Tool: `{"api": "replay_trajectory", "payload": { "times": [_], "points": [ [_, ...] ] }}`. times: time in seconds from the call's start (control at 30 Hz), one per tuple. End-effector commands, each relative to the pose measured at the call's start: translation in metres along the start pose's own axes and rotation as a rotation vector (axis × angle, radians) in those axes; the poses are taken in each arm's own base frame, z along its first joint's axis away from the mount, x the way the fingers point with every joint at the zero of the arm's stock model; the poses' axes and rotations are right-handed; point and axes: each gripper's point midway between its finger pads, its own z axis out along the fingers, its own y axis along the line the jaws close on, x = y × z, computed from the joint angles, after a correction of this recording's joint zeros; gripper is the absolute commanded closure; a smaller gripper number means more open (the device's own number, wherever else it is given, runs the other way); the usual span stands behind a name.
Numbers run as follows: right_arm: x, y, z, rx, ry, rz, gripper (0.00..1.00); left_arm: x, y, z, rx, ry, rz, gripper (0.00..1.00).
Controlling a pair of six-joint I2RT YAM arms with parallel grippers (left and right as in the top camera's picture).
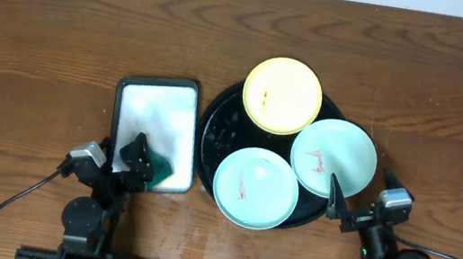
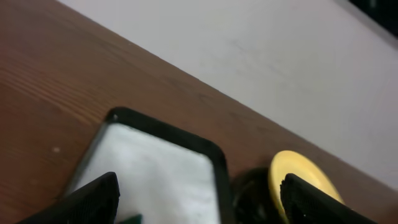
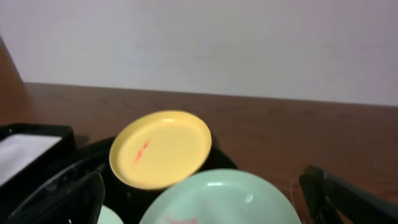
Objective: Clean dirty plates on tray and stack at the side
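Three red-smeared plates [image 1: 255, 187], unstacked on black tray [image 1: 214, 127] just ahead of right hand [image 1: 358, 185], spread and empty; left hand [image 1: 138, 160], spread, beside green cloth [image 1: 159, 172] on white tray [image 1: 157, 110], likely staged for wiping.

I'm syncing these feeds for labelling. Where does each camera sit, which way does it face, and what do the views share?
Overhead: above the table, looking straight down on the black tray, white tray, left gripper and right gripper.
Left wrist: on the left arm, low over the white tray, facing the far wall; own fingertips at the bottom corners.
Right wrist: on the right arm, low, facing the wall across the plates; own fingertips at the bottom corners.
Shared: the yellow plate, in all three.
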Motion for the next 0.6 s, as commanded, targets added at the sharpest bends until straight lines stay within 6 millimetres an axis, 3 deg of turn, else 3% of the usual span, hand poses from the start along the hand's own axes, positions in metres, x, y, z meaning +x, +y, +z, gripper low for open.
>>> {"api": "replay_trajectory", "payload": {
  "times": [0.0, 0.13, 0.23, 0.4, 0.57],
  "points": [
    [-0.003, 0.002, 0.000, -0.018, -0.014, -0.006, 0.01, 0.020, -0.015, -0.001, 0.097, 0.101, -0.079, 0.17],
    [-0.006, 0.003, 0.000, -0.023, -0.023, -0.006, 0.01, 0.017, -0.033, -0.005, 0.178, 0.125, -0.077, 0.17],
    [-0.014, 0.011, -0.002, -0.063, -0.038, -0.001, 0.01, 0.003, -0.044, -0.009, 0.211, 0.100, -0.066, 0.16],
    [-0.041, 0.015, -0.013, -0.072, -0.007, 0.037, 0.01, -0.035, -0.067, -0.020, 0.245, 0.037, 0.062, 0.16],
    [-0.074, 0.019, -0.024, -0.066, 0.126, 0.012, 0.01, -0.058, -0.084, -0.023, 0.188, 0.156, 0.079, 0.16]
  ]
}}
